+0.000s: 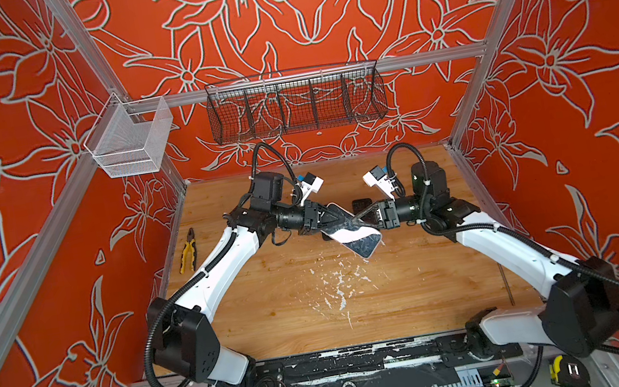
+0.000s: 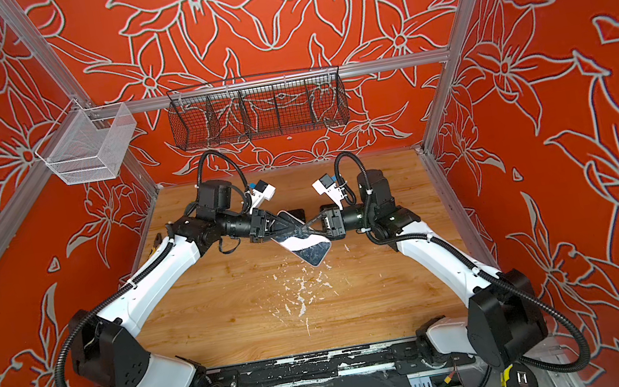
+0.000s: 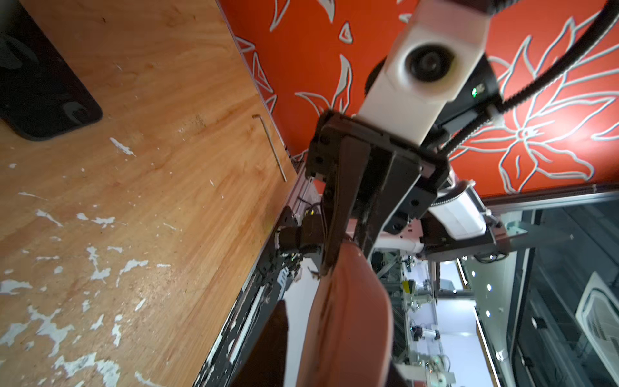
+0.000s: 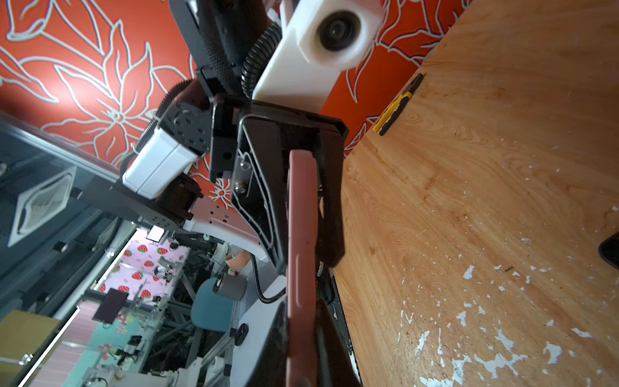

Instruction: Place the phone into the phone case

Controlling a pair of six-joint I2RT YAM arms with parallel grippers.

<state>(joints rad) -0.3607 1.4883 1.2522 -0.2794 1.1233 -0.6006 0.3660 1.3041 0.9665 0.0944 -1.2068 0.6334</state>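
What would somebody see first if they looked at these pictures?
The bright red walls with big flower outlines wrap around everything. In the middle, above the wooden table, the left end effector and right end effector meet at a shiny phone. A black phone case lies on the table beyond it, toward the back wall.

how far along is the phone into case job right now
Roughly midway. Done: the phone is off the table, in the air between the arms. In hand: the right gripper is shut on one edge; the left gripper has its fingers either side of the opposite edge, grip unclear. Left: the black phone case lies empty on the wood behind, so lining up and pressing in remain.
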